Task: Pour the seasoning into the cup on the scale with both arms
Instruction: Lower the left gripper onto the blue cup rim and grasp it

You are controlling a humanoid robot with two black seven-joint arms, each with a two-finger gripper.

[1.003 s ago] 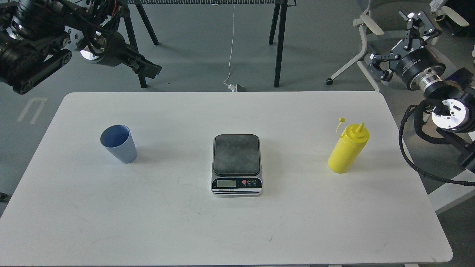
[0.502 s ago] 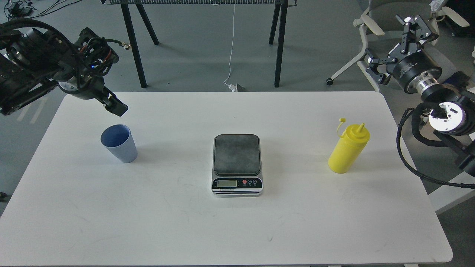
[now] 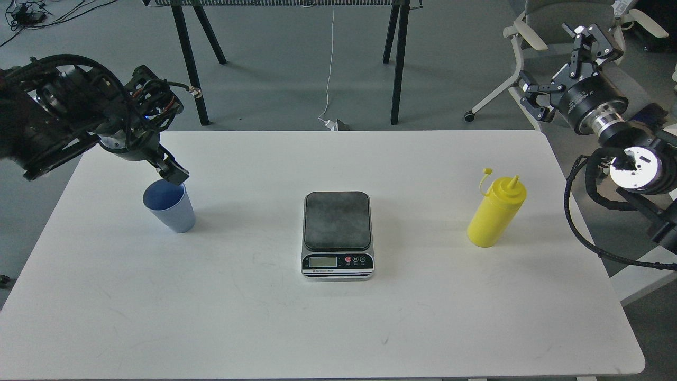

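The light blue cup [image 3: 170, 206] stands on the left of the white table [image 3: 222, 317]. My left gripper [image 3: 173, 172] hangs just above the cup's far rim; it is dark and end-on, so its fingers cannot be told apart. The scale [image 3: 337, 235] sits in the table's middle with nothing on its dark platform. The yellow seasoning bottle [image 3: 495, 212] stands upright on the right, with its small cap hanging off the nozzle. My right gripper [image 3: 561, 59] is open and empty, off the table's far right corner and well above the bottle.
A grey office chair [image 3: 534, 32] stands behind my right gripper. Black stand legs [image 3: 398, 63] and a white cable [image 3: 329, 69] are on the floor beyond the table's far edge.
My left arm has swung down and toward the cup, bringing its gripper from above the floor to just over the cup's rim. My right arm has shifted only slightly.
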